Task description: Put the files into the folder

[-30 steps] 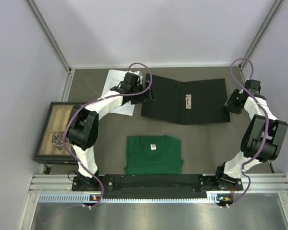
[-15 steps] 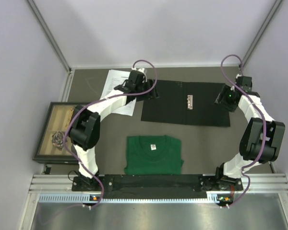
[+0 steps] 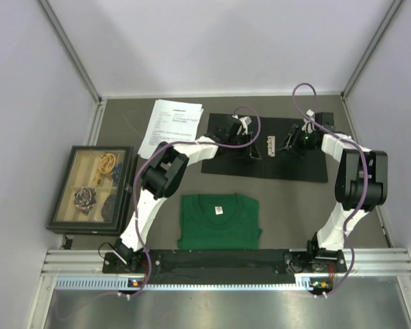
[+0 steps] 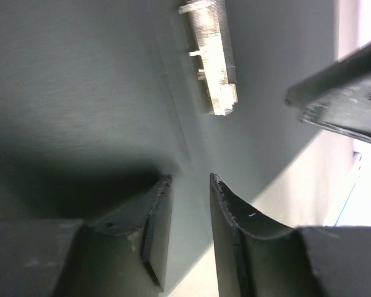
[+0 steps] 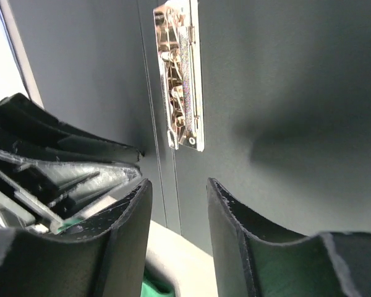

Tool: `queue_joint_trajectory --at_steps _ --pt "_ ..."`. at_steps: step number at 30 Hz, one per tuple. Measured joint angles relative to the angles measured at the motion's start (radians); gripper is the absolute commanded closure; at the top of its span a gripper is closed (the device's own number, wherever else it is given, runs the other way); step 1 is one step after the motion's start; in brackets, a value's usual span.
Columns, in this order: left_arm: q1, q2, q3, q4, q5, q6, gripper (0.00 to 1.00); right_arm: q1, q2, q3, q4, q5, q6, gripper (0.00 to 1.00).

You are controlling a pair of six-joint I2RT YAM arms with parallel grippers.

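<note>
- Top external view is showing both arms meeting over the middle of the folder [image 3: 294,161]. A second ago they were working at its outer edges, far to either side of the clip [image 3: 270,144].
- Folder is lying open and flat on the tabletop [image 3: 157,185], black inner faces up, with the clip at its spine.
- Left claw [image 4: 188,182] is hovering just left of the clip. Its fingers are narrowing to a slim gap and pinching nothing.
- Right claw [image 5: 176,185] is hovering just right of the clip, fingers moderately spread and nothing between them.
- Files [image 3: 171,123] are lying well left of the clip, off the folder, with neither claw touching them.
- Opening the folder is looking done, and both claws seem to be closing in on the clip, probably to lift it.
- Files are still waiting to be fetched, so the task is looking roughly at its midpoint.
</note>
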State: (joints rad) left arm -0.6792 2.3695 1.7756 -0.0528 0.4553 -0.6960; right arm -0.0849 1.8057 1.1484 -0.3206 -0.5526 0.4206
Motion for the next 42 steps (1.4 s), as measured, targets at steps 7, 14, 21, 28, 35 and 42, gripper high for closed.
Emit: queue_joint_trajectory --at_steps 7,14,21,28,35,42 --pt "0.034 0.008 -0.053 0.063 0.014 -0.018 0.72 0.025 0.081 0.013 0.039 -0.033 0.0 0.7" --pt "0.042 -0.021 -0.117 0.108 0.02 -0.037 0.75 0.039 0.15 0.047 0.065 -0.06 0.003 0.86" --pt "0.042 -0.024 -0.123 0.109 0.019 -0.039 0.75 0.047 0.18 0.071 0.089 -0.085 0.01 0.88" --pt "0.042 -0.021 -0.093 0.077 0.027 -0.044 0.74 0.048 0.181 0.07 0.097 -0.101 0.01 0.87" --pt "0.042 0.025 0.002 0.052 0.032 -0.071 0.74 0.048 0.186 0.07 0.099 -0.107 0.01 0.87" --pt "0.042 0.082 0.054 0.056 0.053 -0.109 0.74 0.05 0.202 0.07 0.105 -0.12 0.01 0.89"
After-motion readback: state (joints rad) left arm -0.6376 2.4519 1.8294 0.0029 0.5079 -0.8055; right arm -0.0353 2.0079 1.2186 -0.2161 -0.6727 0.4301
